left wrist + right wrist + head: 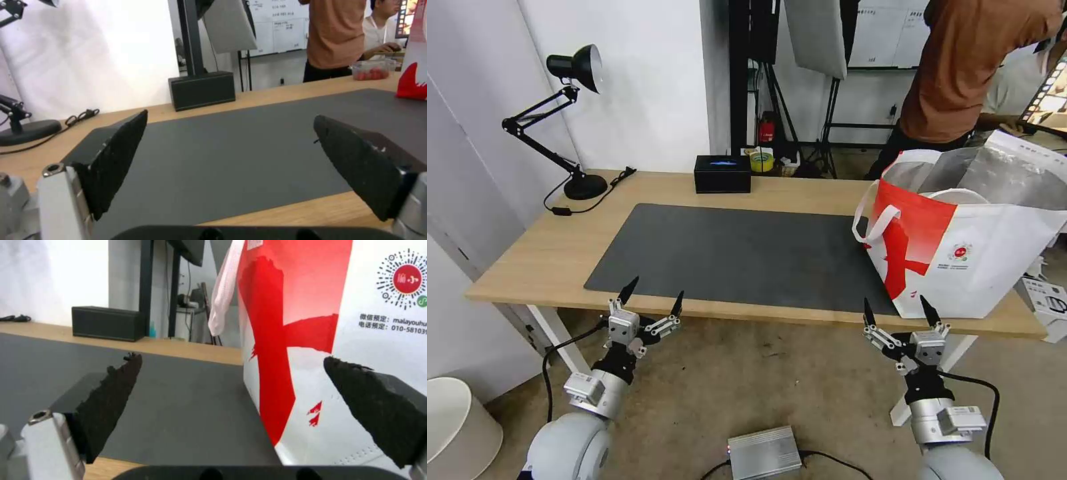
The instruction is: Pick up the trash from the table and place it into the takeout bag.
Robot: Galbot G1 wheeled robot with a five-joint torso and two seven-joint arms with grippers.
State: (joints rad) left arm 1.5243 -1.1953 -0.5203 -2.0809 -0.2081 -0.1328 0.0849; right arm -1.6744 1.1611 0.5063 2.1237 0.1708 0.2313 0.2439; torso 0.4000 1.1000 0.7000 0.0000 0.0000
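The takeout bag (960,253) hides its contents and the table's (547,260) far right end.

black desk lamp (570,120), black rectangular box (722,174), silver box on floor (764,453)

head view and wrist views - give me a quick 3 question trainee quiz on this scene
1. True or false: the takeout bag lies flat on the floor.
2. Which stands nearest the left gripper? A) black box B) desk lamp C) grey mat
3. Fill in: both the left gripper and the right gripper are ____.

Key: 1 false, it stands upright on the table. 2 C. 3 open.
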